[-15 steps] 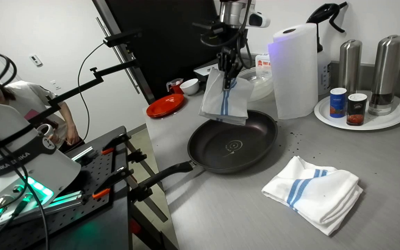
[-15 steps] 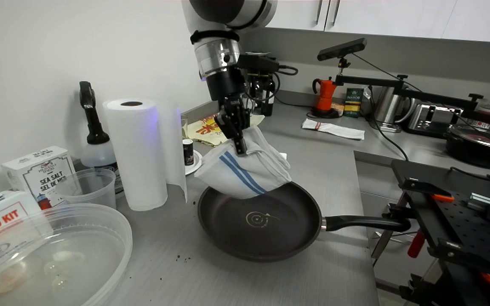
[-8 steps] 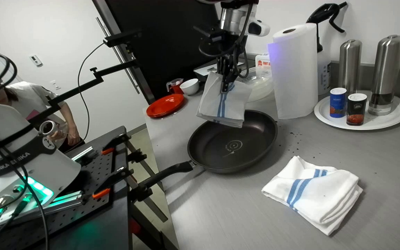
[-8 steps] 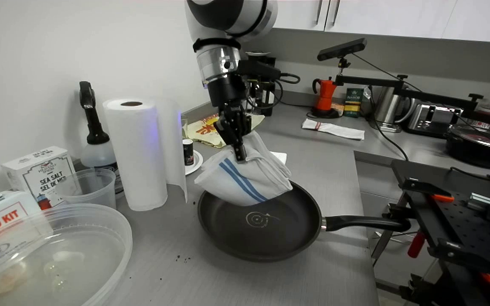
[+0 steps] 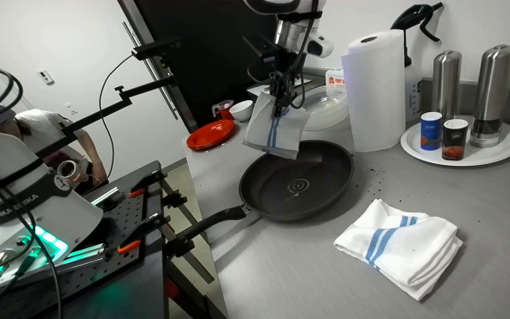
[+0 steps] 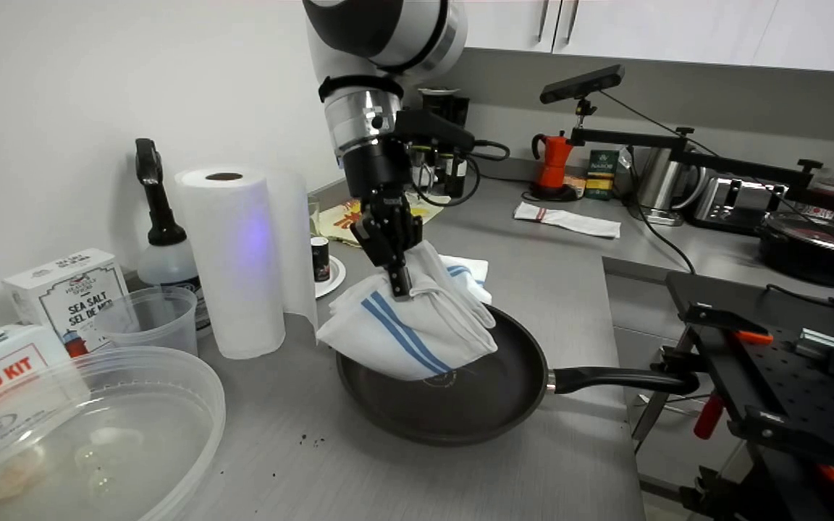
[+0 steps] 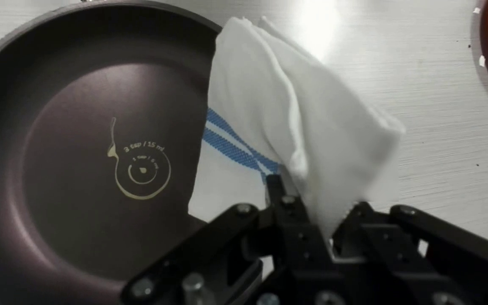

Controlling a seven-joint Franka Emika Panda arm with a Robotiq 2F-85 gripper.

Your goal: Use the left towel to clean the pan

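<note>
The tool (image 7: 315, 198) pinches a folded, blue-striped white towel (image 6: 417, 329) that hangs beneath it over one edge of the black frying pan (image 7: 79, 190), whose middle lies left of and slightly above the tool in the wrist view, likely where wiping must go.

arm (image 6: 388, 36): angled downward | wrist (image 6: 363, 119): slightly tilted | jaws: clamped, pointing steeply down

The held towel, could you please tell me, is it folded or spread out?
Folded: the towel shows stacked layers at its edge in both exterior views, and overlapping cloth in the wrist view.
</note>
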